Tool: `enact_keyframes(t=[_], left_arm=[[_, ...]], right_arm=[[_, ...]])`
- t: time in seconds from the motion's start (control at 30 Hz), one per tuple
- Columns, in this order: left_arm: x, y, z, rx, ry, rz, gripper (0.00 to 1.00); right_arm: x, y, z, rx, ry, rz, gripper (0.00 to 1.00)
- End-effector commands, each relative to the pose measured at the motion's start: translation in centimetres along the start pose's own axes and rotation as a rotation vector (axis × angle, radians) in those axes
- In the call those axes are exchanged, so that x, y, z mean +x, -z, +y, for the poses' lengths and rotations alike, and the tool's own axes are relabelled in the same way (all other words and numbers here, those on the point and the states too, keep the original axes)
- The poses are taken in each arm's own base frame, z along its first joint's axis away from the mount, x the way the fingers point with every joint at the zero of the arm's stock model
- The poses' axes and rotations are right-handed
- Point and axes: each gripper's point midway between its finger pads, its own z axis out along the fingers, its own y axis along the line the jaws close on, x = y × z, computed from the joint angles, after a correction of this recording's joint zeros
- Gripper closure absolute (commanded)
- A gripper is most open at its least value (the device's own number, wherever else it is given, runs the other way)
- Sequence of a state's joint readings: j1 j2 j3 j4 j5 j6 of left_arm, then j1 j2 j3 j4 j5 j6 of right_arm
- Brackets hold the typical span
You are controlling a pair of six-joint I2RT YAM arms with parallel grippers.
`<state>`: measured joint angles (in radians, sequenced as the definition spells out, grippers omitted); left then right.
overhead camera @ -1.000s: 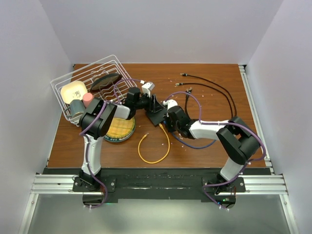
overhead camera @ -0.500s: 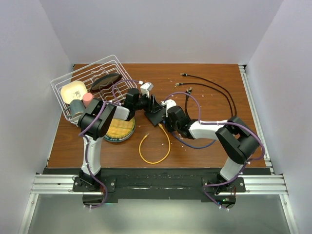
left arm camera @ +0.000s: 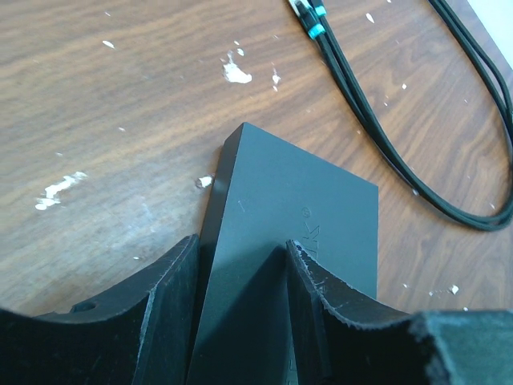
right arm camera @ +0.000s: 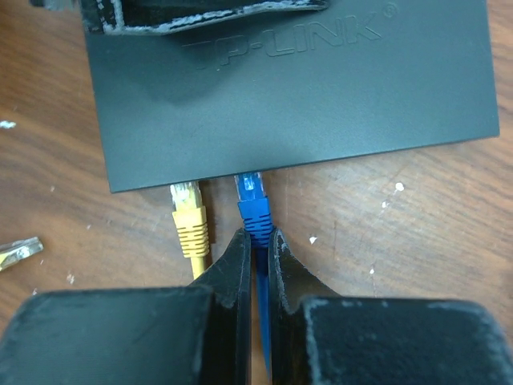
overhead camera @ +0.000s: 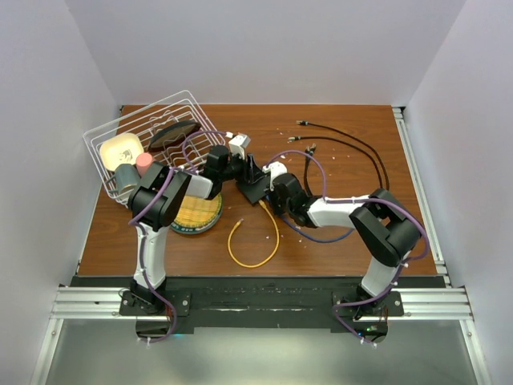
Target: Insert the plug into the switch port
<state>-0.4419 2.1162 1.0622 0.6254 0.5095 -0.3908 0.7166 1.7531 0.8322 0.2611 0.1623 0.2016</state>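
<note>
Item 1. Switch box (right arm camera: 304, 96): flat matte black case, raised lettering on its top face, lying on the wooden table (right arm camera: 417, 233) just right of the wire basket (overhead camera: 152, 132).

Item 2. Left gripper (left arm camera: 240, 249): one finger over the top face of the switch box, the other at its thin far edge, clamped on it at the end away from the ports.

Item 3. Blue plug (right arm camera: 255, 204): its clear tip meets the box's near narrow edge. The switch port itself is hidden under that edge, so how deep the plug sits cannot be told.

Item 4. Right gripper (right arm camera: 256, 237): fingers drawn together, pinching the blue plug at the rear of its boot.

Item 5. Yellow plug (right arm camera: 191, 220): just beside the blue one on its left, tip at the same edge (its yellow cable (overhead camera: 252, 245) loops over the table towards the arm bases).

Item 6. Black cables (left arm camera: 385, 136): a pair running past the far corner of the box, apart from it.

Item 7. Round patterned plate (overhead camera: 199, 215): near the left arm
</note>
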Motion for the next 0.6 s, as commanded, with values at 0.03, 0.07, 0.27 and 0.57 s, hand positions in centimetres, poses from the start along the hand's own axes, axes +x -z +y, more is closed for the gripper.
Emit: enact_keyframes(t=[0.03, 0.07, 0.27, 0.57], left_arm=[[17.2, 6.8, -17.7, 0.530, 0.322, 0.698, 0.80], [17.5, 6.9, -17.7, 0.526, 0.326, 0.706, 0.81], [18.4, 7.3, -18.0, 0.537, 0.327, 0.740, 0.81], [18.5, 6.5, -17.6, 0.513, 0.291, 0.737, 0.76]], right_arm=[[-22.9, 3.1, -1.4, 0.068, -0.234, -0.777, 1.00], [-23.1, 3.0, -1.5, 0.072, -0.240, -0.781, 1.00], [-23.6, 2.8, -0.9, 0.042, -0.233, -0.787, 1.00], [-21.2, 2.5, 0.8, -0.053, -0.175, -0.704, 1.00]])
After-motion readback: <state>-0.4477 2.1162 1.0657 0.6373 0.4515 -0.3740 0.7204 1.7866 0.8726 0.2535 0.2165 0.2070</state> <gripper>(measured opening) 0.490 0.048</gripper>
